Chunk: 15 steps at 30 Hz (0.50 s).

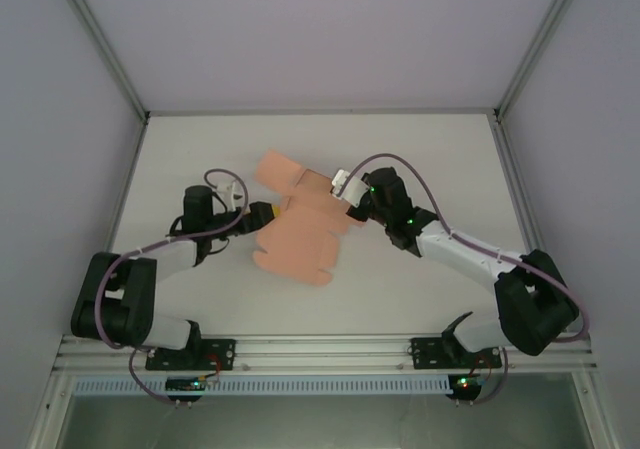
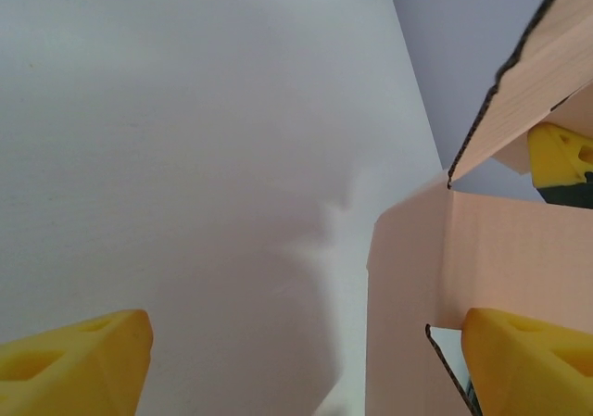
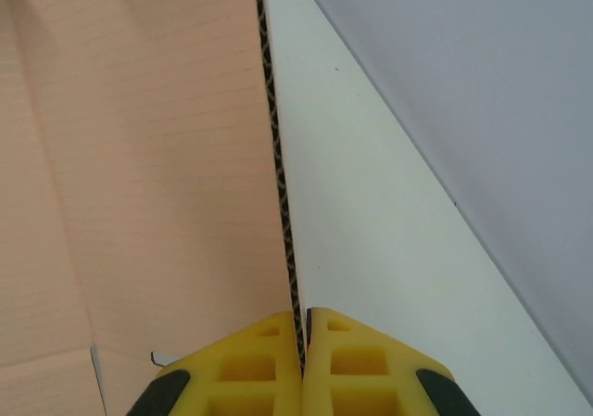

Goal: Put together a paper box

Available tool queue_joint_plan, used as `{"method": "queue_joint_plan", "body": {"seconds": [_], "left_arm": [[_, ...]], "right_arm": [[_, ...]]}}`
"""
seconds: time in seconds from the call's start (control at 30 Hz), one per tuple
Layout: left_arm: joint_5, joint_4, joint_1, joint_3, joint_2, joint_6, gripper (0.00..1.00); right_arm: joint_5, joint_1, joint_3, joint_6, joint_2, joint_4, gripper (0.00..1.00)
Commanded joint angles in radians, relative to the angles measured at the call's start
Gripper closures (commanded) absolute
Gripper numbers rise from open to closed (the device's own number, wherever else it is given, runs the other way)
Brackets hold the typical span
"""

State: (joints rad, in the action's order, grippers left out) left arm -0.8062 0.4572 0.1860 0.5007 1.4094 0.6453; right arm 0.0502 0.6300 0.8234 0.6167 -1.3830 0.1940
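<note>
Yellow fingers of the right gripper (image 3: pixel 303 342) are pressed together on the corrugated edge of the paper box (image 3: pixel 139 157), pinching a raised flap. The left gripper (image 2: pixel 296 360) is spread wide, with a card panel standing just inside 1 finger. The partly folded salmon-pink sheet lies mid-table (image 1: pixel 420 159), between the 2 arms.

This is a robotics lab test cell. A bare white table (image 1: pixel 430 159) lies under the yellow fingers (image 3: pixel 241 370), plain pale walls (image 1: pixel 330 29) rise beyond them, and an aluminium frame rail (image 1: pixel 330 347) along the table's near edge carries two bolted arm bases (image 1: pixel 190 353).
</note>
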Motion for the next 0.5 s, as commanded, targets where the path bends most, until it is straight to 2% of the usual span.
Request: {"method": "queue_joint_plan", "body": {"seconds": [0.0,0.1,0.27,0.4,0.47], "left_arm": [[-0.060,0.064,0.024,0.059,0.029,0.001,0.21],[-0.031,0.016,0.052,0.085,0.048,-0.039,0.31],[-0.019,-0.016,0.084,0.119,0.111,-0.058,0.58],[-0.012,0.001,0.086,0.124,0.158,-0.035,0.82],[-0.016,0.019,0.087,0.121,0.178,-0.020,0.88]], "right_arm": [[-0.001,0.013,0.039,-0.017,-0.016,0.003,0.99],[-0.012,0.020,0.042,-0.015,-0.014,-0.007,0.99],[0.004,0.043,0.051,0.030,-0.013,-0.027,0.99],[0.055,0.076,0.054,0.097,-0.011,-0.049,0.99],[0.079,0.089,0.061,0.117,-0.014,-0.073,0.99]]}}
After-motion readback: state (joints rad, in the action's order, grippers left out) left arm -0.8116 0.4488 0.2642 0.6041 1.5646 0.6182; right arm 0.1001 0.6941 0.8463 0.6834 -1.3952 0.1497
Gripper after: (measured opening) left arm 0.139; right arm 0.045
